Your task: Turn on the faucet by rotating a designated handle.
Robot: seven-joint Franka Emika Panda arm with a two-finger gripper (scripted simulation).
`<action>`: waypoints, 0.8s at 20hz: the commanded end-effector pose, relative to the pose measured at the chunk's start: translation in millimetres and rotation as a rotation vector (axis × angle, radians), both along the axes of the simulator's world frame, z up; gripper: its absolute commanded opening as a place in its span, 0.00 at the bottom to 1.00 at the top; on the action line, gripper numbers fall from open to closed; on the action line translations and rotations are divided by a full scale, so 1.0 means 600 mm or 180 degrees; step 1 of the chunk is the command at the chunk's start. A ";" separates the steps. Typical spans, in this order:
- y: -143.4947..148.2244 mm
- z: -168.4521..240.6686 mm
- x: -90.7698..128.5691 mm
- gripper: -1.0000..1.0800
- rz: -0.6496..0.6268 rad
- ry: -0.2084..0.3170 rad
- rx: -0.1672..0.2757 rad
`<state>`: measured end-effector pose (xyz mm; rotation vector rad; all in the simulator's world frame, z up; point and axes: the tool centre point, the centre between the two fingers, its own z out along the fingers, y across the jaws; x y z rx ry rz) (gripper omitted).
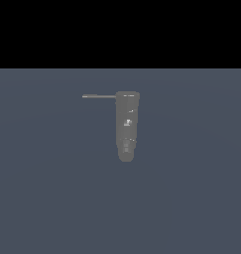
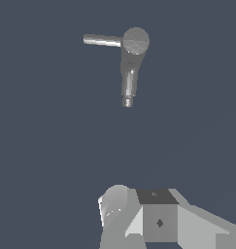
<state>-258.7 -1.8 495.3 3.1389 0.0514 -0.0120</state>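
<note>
My tool is well off the handle; spread unclear. I'd push near the rod's tip.

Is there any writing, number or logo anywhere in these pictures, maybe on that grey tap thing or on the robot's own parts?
None: no readable text in either view.
The faucet carries a few small light specks in the exterior view, too small and blurred to tell whether they are marks; they read as no letters or digits.
The handle is plain grey.
The tool in the wrist view shows one small dark diamond-shaped mark on a grey face, not a character.
</note>
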 end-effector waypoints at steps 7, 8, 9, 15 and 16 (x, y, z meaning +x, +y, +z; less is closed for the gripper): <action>0.007 -0.006 0.003 0.00 -0.0060 0.0000 0.0000; 0.009 -0.008 0.004 0.00 -0.0082 0.0000 0.0000; 0.012 -0.010 0.005 0.00 -0.0107 0.0000 0.0000; 0.036 -0.031 0.017 0.00 -0.0328 0.0000 0.0001; 0.041 -0.036 0.020 0.00 -0.0377 0.0000 0.0001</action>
